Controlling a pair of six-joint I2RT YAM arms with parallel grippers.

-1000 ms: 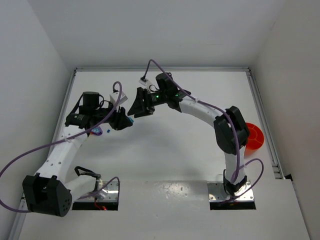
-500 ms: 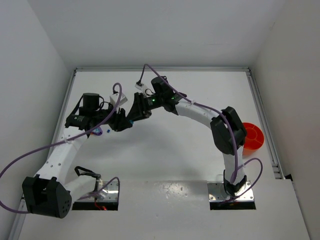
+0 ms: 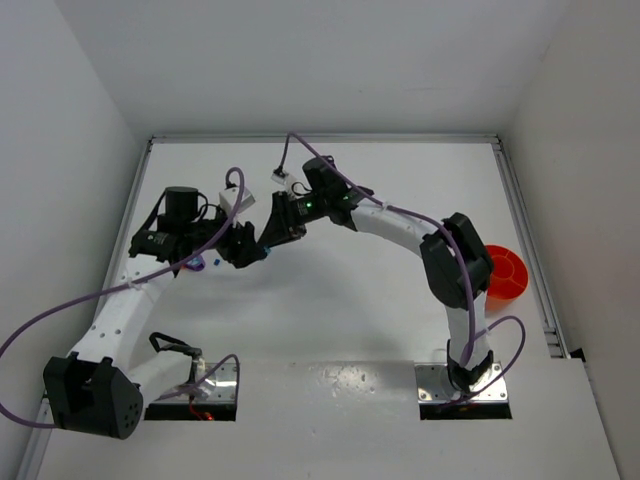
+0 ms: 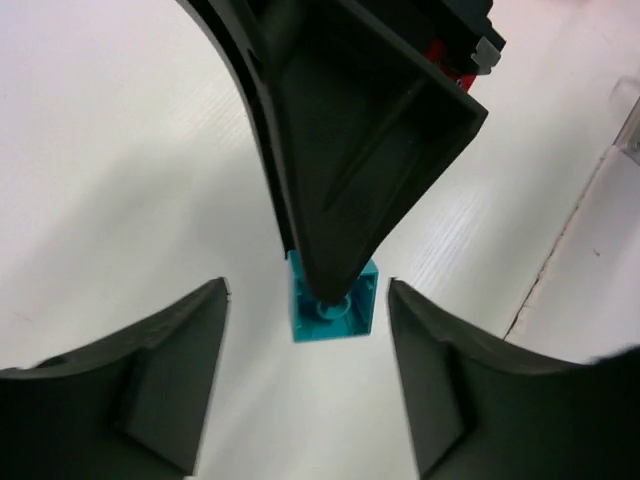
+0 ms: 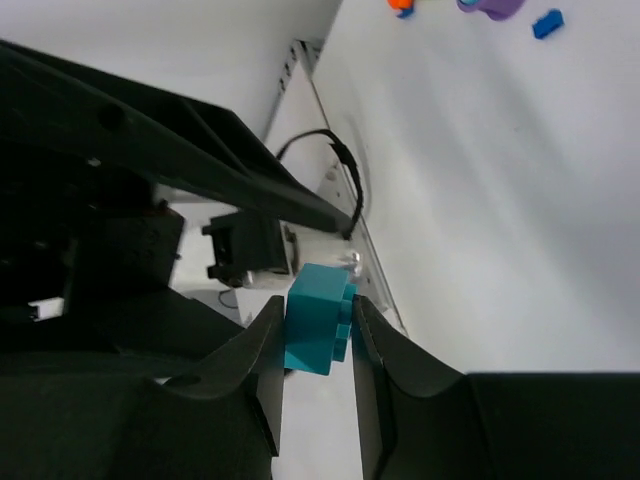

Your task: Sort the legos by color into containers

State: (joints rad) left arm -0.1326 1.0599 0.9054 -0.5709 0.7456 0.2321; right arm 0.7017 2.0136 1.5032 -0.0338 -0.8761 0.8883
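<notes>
Nearest me, the orange bowl (image 3: 510, 272) sits at the tabletop's right edge, partly behind the right arm's elbow. Over the left half, toward the far edge, the right gripper (image 5: 317, 305) pinches the teal brick (image 5: 315, 340) between its fingers, while the left gripper (image 4: 307, 290) stands spread either side of it, clear of both faces. With the right arm reaching leftward, folded at the elbow, I judge the bowl lies back to the right and nearer me.

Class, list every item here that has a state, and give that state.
left gripper: open, empty
right gripper: shut on the teal brick
teal brick: gripped by the right gripper
orange bowl: upright, untouched
blue brick, purple piece, orange piece: loose on the table
</notes>
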